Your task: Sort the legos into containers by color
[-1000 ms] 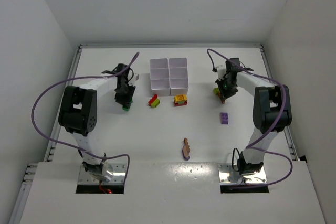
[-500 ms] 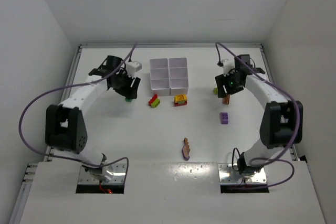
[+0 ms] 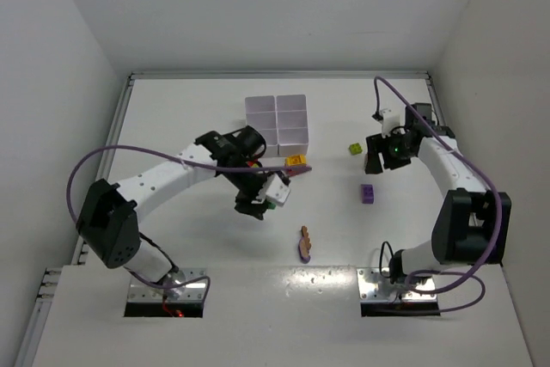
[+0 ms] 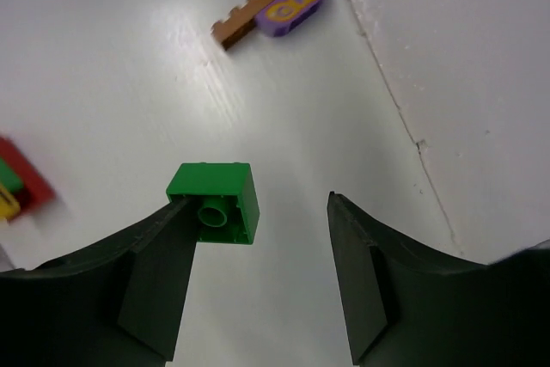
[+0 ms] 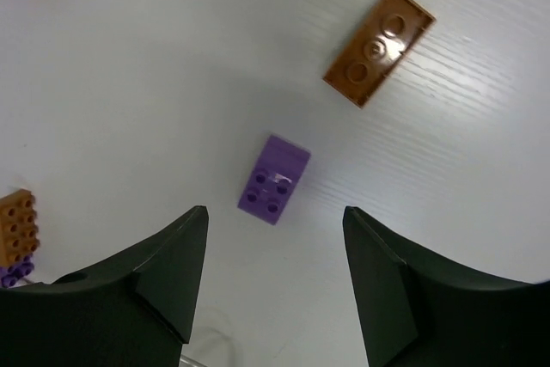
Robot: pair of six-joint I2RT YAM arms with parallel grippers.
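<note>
In the left wrist view a green lego (image 4: 215, 204) rests against my left finger (image 4: 155, 272), with a wide gap to the other finger. My left gripper (image 4: 262, 204) (image 3: 258, 205) is open over the middle of the table. My right gripper (image 5: 275, 212) (image 3: 378, 163) is open and holds nothing. It hangs over a purple lego (image 5: 274, 179) (image 3: 367, 193), which lies flat on the table. A brown lego (image 5: 378, 45) and a lime one (image 3: 354, 149) lie just past it. The white containers (image 3: 277, 120) stand at the back centre.
A yellow-and-red clump (image 3: 296, 162) lies in front of the tray. A brown-and-purple clump (image 3: 304, 244) (image 4: 275, 10) sits near the front edge. A red, yellow and green clump (image 4: 17, 182) lies by my left arm. White walls enclose the table on three sides.
Both grippers have opened. My left arm swung from left of the tray to the table's middle with the green lego. My right arm drew rightward, and the brown lego now lies on the table.
</note>
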